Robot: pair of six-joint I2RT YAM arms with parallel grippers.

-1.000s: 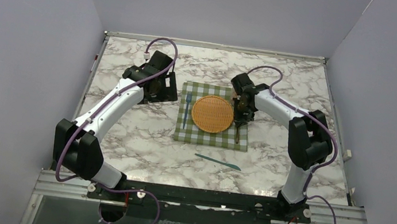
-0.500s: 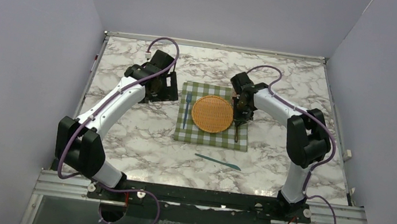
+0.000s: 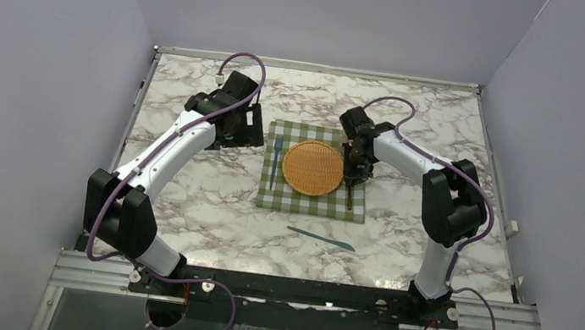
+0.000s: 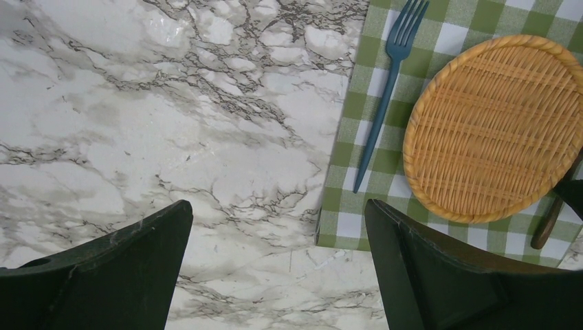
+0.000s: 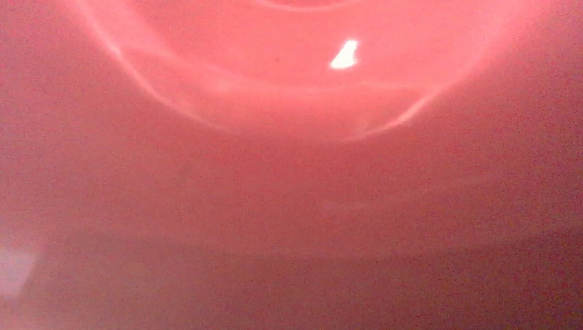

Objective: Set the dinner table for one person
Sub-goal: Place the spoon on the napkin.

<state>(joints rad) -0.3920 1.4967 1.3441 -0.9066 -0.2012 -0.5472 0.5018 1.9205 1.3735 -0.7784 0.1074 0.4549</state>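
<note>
The dinner table (image 3: 198,204) is white marble with grey veins. On it lies a green checked cloth (image 3: 289,200) with a round wicker plate (image 3: 313,168). A blue fork (image 3: 275,163) lies left of the plate and a brown spoon (image 3: 350,196) right of it. My right gripper (image 3: 354,167) is down on the spoon's upper end; its jaws do not show. A red blur fills the right wrist view. My left gripper (image 4: 278,206) hangs open and empty over bare marble (image 4: 137,103), left of the cloth (image 4: 357,227), fork (image 4: 385,96) and plate (image 4: 491,127).
A teal knife (image 3: 320,238) lies on the marble in front of the cloth. A metal frame (image 3: 319,68) edges the tabletop, and grey walls stand close on three sides. The arm bases sit on the rail at the near edge.
The left arm has drawn its gripper slightly farther back along the cloth's left side. The right gripper stays at the spoon, hardly moved.
</note>
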